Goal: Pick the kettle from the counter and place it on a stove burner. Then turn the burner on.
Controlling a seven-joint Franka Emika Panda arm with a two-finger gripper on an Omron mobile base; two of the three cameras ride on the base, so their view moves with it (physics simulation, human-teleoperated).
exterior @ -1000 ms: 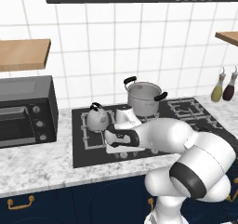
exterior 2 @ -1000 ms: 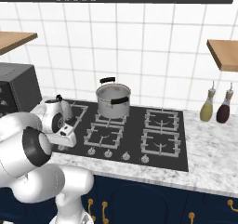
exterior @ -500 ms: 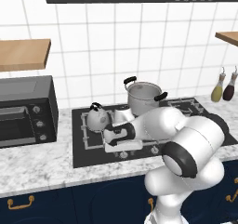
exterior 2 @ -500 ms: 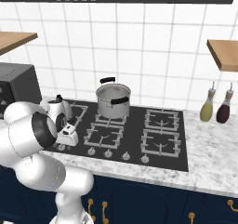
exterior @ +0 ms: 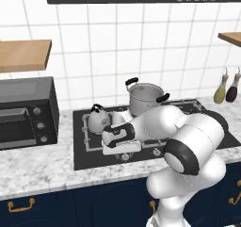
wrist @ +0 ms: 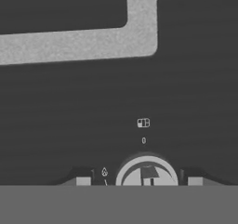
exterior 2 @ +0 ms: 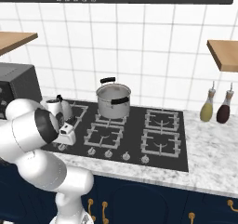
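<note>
The kettle (exterior: 98, 121) sits on the rear left stove burner (exterior: 89, 127) of the black hob, just behind the robot's hand. The jaws (wrist: 139, 181) hang low over the hob's front edge, one fingertip (wrist: 83, 181) on each side of a round silver knob (wrist: 146, 172). They stand apart and not touching the knob; whether they are closing on it I cannot tell. The steel pot (exterior 2: 113, 99) stands on the neighbouring rear burner, and the marble worktop (exterior: 37, 167) runs along the front.
</note>
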